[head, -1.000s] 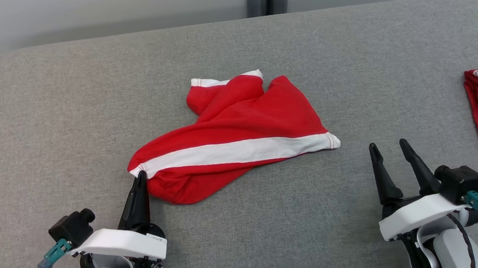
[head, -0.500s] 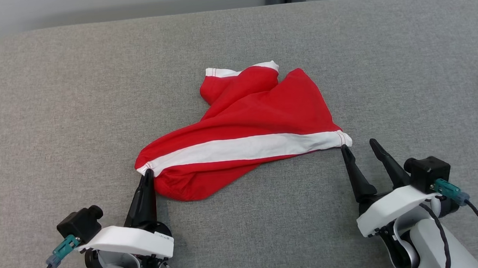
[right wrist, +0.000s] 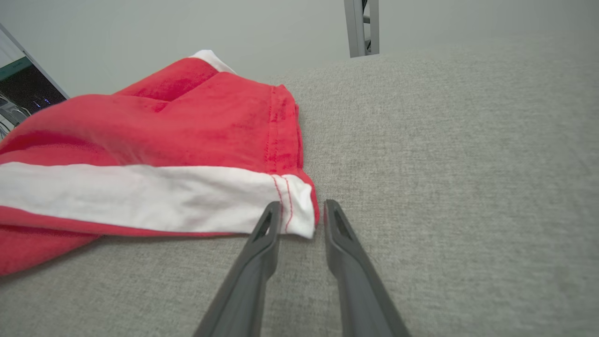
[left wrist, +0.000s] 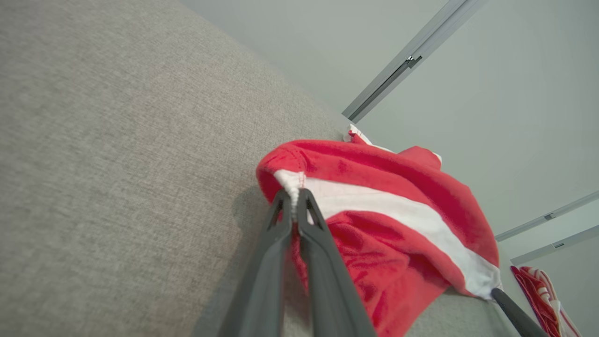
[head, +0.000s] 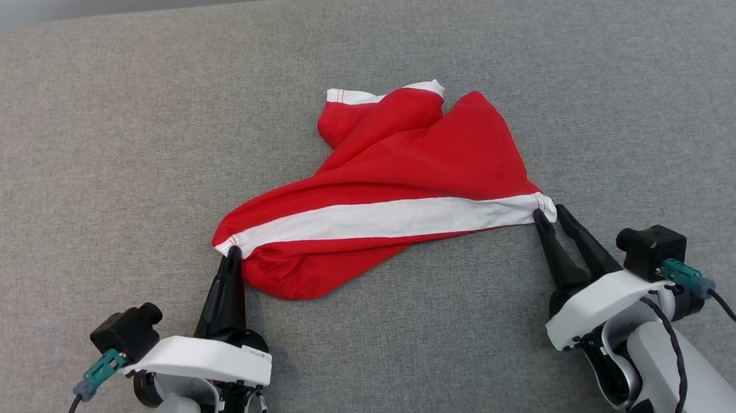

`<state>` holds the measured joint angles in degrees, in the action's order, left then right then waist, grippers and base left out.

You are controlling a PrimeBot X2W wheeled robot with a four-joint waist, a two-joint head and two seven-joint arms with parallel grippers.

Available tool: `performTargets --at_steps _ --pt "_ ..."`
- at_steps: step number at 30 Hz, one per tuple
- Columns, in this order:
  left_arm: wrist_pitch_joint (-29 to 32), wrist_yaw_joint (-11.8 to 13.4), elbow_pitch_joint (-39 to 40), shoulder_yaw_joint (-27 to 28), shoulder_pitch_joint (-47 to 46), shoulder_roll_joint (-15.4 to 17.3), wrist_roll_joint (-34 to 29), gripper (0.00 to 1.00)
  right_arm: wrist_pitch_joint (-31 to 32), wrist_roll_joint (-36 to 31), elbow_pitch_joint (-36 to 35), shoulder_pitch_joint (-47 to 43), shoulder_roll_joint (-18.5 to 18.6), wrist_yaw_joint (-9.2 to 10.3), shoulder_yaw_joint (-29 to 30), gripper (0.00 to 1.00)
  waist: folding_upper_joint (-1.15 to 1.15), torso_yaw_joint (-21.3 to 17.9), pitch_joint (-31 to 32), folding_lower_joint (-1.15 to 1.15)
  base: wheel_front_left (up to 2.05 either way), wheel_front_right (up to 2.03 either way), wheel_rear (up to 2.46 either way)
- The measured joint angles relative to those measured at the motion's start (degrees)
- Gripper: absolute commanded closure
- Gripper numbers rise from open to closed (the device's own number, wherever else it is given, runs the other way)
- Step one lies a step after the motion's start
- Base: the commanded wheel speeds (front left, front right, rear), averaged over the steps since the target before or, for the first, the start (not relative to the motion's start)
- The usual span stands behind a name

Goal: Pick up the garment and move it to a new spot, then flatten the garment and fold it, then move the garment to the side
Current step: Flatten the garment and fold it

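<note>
- The crumpled red cloth garment with a white band lies in the middle of the grey fabric surface.
- The left tool stays clamped on the band's left end.
- The right tool has come in from well apart to the band's right corner. Its jaws have narrowed from wide to a slim gap astride that corner.
- With that corner pinched, a two-armed lift looks close.

Left gripper is clamped on the near end of the red garment's white band, over grey upholstery. A second dark fingertip sits at the band's far end. Beyond it, blurred, is apparently another red-and-white cloth.
</note>
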<state>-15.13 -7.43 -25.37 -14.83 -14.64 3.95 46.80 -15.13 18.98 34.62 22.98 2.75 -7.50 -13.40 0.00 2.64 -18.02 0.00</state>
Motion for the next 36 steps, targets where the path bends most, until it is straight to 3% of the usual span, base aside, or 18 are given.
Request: performTargets --at_steps 4,10,15,25,31,36 --pt "0.0 0.0 0.4 0.3 -0.1 0.0 -0.3 1.00 0.0 0.1 -0.1 0.2 0.0 0.00 -0.1 1.00 0.00 0.2 -0.4 0.00 0.00 0.00 0.00" --pt "0.0 0.0 2.0 0.4 -0.4 0.8 -2.1 1.00 0.0 0.4 -3.5 0.1 0.0 0.00 1.4 1.00 0.00 0.0 0.2 0.00 0.00 0.00 0.00" --pt "0.0 0.0 5.1 -0.7 -1.0 3.6 -5.8 1.00 0.0 2.4 -8.5 -0.8 -0.1 0.00 3.1 1.00 0.00 -0.5 2.4 0.00 0.00 0.00 0.00" --pt "0.1 0.0 13.7 -5.9 -7.6 14.5 -8.9 1.00 0.0 3.0 -19.6 1.1 0.0 0.00 7.2 1.00 0.00 -2.7 9.7 0.00 0.00 0.00 0.00" --pt "1.0 0.0 18.2 -11.3 -13.6 22.2 -6.5 1.00 0.0 2.8 -24.2 4.1 0.0 0.00 7.1 1.00 0.00 -4.5 14.1 0.00 0.00 0.00 0.00" --pt "4.1 0.0 21.0 -11.7 -19.8 25.4 -3.5 1.00 0.0 3.2 -26.3 7.3 1.7 0.00 6.7 1.00 0.00 -5.6 15.0 0.00 0.00 0.00 0.00"
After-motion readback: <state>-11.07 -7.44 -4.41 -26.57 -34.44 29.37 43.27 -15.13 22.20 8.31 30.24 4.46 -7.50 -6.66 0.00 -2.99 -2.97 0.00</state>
